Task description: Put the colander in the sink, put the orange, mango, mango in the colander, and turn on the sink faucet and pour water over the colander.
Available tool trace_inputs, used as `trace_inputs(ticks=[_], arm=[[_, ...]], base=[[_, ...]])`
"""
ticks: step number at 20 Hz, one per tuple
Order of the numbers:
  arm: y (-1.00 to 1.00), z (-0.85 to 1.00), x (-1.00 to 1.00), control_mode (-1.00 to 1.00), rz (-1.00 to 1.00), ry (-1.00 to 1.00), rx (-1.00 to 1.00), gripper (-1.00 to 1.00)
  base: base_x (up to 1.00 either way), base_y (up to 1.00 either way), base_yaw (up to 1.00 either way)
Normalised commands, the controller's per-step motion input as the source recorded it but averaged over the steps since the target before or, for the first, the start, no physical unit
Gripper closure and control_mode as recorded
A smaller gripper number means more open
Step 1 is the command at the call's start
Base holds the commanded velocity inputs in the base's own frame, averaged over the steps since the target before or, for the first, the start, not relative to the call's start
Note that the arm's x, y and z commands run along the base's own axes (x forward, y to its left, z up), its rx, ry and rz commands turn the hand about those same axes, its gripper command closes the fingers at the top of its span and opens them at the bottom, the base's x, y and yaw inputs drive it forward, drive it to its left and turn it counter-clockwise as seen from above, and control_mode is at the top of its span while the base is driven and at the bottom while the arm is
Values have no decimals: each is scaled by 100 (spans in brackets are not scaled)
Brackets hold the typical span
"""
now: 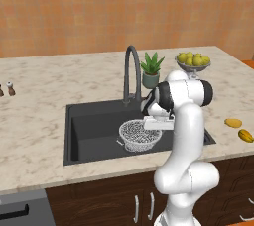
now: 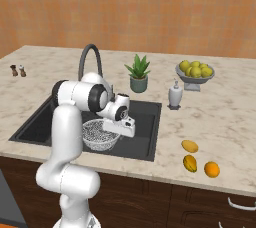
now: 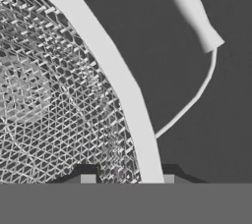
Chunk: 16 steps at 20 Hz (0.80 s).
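Left base view: the colander (image 1: 139,134) sits low in the sink (image 1: 89,131), so the first step looks all but done. The orange (image 2: 212,169) and both mangos (image 2: 189,146) (image 2: 190,163) lie on the tabletop (image 2: 220,117) right of the sink, well apart from the colander. The faucet (image 1: 132,71) arches over the basin with no water visible. Loading the fruit and running the water are left. In the hand view the end effector (image 3: 128,179) is wide open, its fingers (image 3: 87,178) straddling the colander's rim. It does not grip the rim, though whether it has just let go I cannot tell.
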Motion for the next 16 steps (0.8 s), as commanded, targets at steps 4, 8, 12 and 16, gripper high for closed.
trace_inputs(ticks=[4,8,12,16], arm=[[20,-10,-19,-100,0,0,0,100],[24,-12,-36,-100,0,0,-1,100],[19,-18,-43,-100,0,0,-2,100],[4,-18,-9,-100,-1,0,-4,100]], base=[[0,0,0],[0,0,0],[0,0,0],[0,0,0]])
